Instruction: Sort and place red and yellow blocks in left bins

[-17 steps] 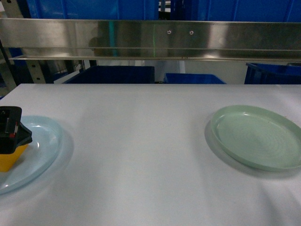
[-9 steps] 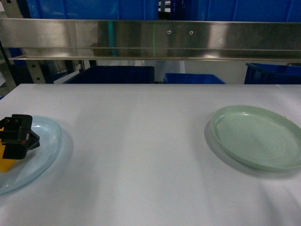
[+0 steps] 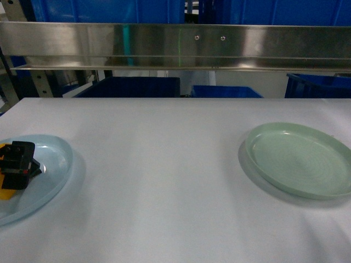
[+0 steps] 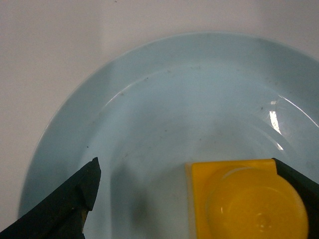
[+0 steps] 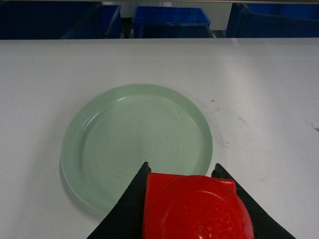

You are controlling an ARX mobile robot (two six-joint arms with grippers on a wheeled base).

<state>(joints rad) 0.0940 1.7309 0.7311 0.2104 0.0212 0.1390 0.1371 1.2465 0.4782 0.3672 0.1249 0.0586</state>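
Note:
The yellow block (image 4: 244, 199) lies stud up on a pale blue plate (image 4: 164, 94). My left gripper (image 4: 185, 164) stands open around it: the right finger touches the block's right side and the left finger (image 4: 75, 199) is well apart from it. In the head view that left gripper (image 3: 16, 164) sits at the left edge, with a bit of the yellow block (image 3: 6, 193) below it. My right gripper (image 5: 182, 169) is shut on the red block (image 5: 194, 209), held above the near rim of a green plate (image 5: 134, 134). It is outside the head view. Blue bins (image 3: 131, 86) stand beyond the table's far edge.
The green plate (image 3: 299, 159) lies at the right of the white table (image 3: 164, 164), the pale blue plate (image 3: 49, 164) at the left. A steel shelf rail (image 3: 175, 44) runs across above the far edge. More blue crates (image 5: 169, 20) stand behind the table.
My left gripper has sunk lower over the pale blue plate and shifted slightly, so less of the yellow block shows beneath it. The green plate has not moved.

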